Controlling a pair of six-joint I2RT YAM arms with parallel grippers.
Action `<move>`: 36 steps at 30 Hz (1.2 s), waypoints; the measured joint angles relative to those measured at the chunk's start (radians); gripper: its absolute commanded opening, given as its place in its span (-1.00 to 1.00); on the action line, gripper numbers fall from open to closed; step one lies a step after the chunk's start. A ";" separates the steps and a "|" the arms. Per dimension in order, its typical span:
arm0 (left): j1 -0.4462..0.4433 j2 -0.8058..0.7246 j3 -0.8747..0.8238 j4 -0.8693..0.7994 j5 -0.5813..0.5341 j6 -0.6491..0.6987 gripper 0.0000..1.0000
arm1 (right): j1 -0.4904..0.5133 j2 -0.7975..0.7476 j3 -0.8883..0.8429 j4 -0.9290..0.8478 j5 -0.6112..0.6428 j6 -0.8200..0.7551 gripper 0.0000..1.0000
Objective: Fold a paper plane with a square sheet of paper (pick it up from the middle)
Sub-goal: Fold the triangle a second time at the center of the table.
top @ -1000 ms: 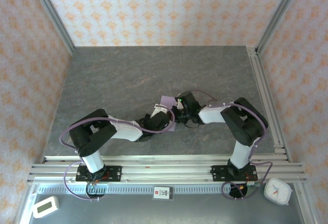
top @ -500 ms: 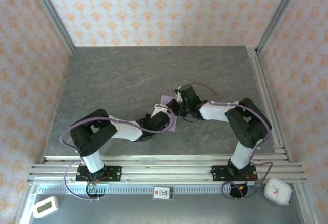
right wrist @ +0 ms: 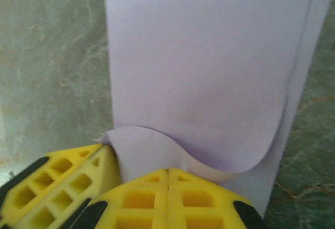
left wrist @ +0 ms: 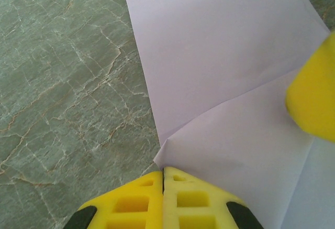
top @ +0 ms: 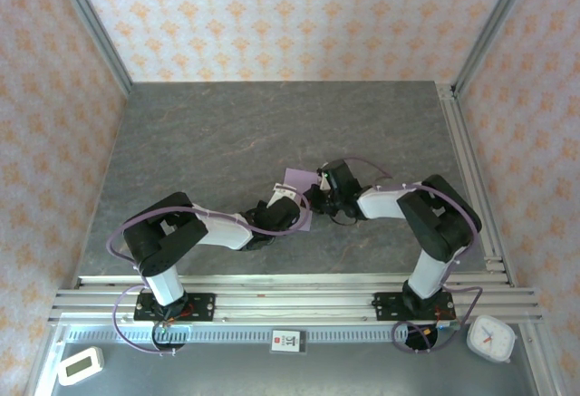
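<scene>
The square sheet of paper [top: 296,179] lies at the middle of the surface [top: 208,142], partly folded. The folding is judged to be at an early stage. Both end effectors meet over the sheet, tip to tip.

The left end effector [left wrist: 163,175] has its fingers together with nothing between them. The closed tip bears on the near corner of the sheet, where a diagonal crease runs out from it. Judged purpose: to pin the paper flat and anchor the crease so that the sheet does not slide on the smooth surface.

The right end effector [right wrist: 168,172] also has its fingers together with nothing clamped. A flap of the sheet curls up and over just in front of its tip. The closed tip appears to press this flap toward a fold.

Arm pose: the left arm [top: 217,228] lies low, elbow folded near its base, forearm reaching rightward to centre. The right arm [top: 426,215] reaches leftward from a bent elbow. Both wrists sit low over the paper.
</scene>
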 measured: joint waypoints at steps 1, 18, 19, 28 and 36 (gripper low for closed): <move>0.000 0.000 0.000 0.000 0.000 0.000 -1.00 | -0.002 -0.007 0.010 -0.005 0.001 -0.002 -1.00; 0.000 0.003 0.001 0.008 0.004 0.000 -1.00 | -0.039 0.039 0.005 0.015 0.013 -0.034 -1.00; 0.000 0.004 0.001 0.009 0.004 0.000 -1.00 | -0.039 0.037 0.005 0.014 0.014 -0.034 -1.00; 0.003 0.004 0.002 0.014 0.017 -0.004 -1.00 | -0.032 -0.038 0.009 -0.023 0.009 -0.037 -1.00; 0.002 0.005 0.010 0.011 0.032 -0.010 -1.00 | 0.033 -0.062 -0.009 0.013 0.006 -0.002 -1.00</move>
